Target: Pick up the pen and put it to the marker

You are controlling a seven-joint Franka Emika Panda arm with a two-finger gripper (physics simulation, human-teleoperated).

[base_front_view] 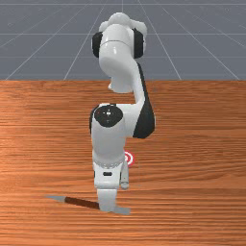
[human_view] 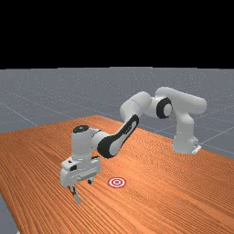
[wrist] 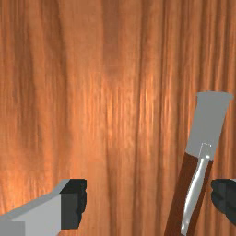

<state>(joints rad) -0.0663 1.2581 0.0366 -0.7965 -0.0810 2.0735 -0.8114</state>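
Note:
The pen, brown with grey ends, lies on the table under my hand; its brown part [base_front_view: 80, 202] shows in the front view, slanting left to right. My gripper [human_view: 81, 186] is low over the table in the far view, where a grey end of the pen [human_view: 77, 199] sticks out beneath a finger. In the wrist view my gripper [wrist: 149, 202] stands wide open, and the pen [wrist: 208, 120] runs into the space between the fingers, much closer to one of them. The marker, a red and white ringed disc [human_view: 117, 182], is flat on the wood.
The table [base_front_view: 192, 187] spreads to both sides of the arm in the front view. There, the arm's forearm and hand cover part of the marker [base_front_view: 129, 158]. The table's near-left edge passes not far from my hand in the far view.

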